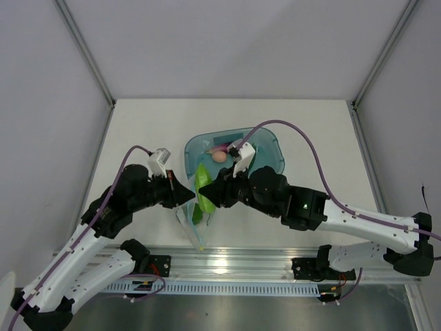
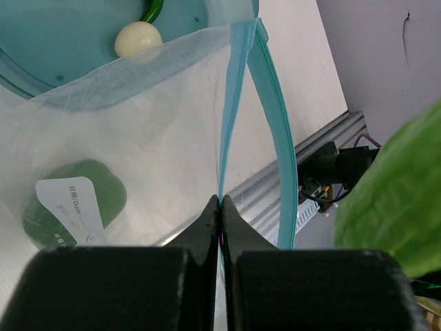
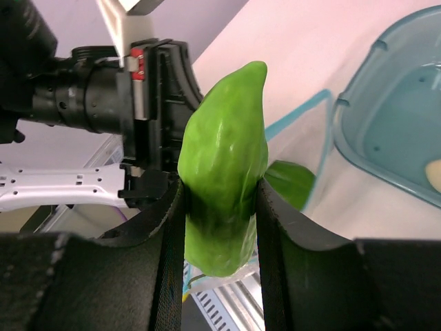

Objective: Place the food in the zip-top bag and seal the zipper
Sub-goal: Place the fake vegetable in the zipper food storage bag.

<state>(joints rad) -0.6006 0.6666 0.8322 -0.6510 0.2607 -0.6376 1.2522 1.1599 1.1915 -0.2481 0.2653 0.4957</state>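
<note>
My left gripper (image 1: 185, 195) is shut on the light teal zipper strip (image 2: 234, 103) of the clear zip-top bag (image 2: 151, 117) and holds one side of the mouth up; the other strip side (image 2: 279, 138) stands apart, so the mouth is open. The bag (image 1: 196, 224) hangs between the grippers. A dark green piece (image 2: 83, 196) lies inside it behind a white label. My right gripper (image 3: 220, 207) is shut on the bright green chunk (image 3: 224, 172), held upright over the bag mouth, close to the left gripper (image 3: 151, 124). A cream egg (image 2: 136, 38) lies in the tray.
The translucent teal tray (image 1: 272, 148) sits behind the grippers, with the egg (image 1: 219, 156), a purple piece (image 1: 220, 147) and a dark green long vegetable (image 2: 153, 10) in it. The aluminium rail (image 1: 227, 265) runs along the table's near edge.
</note>
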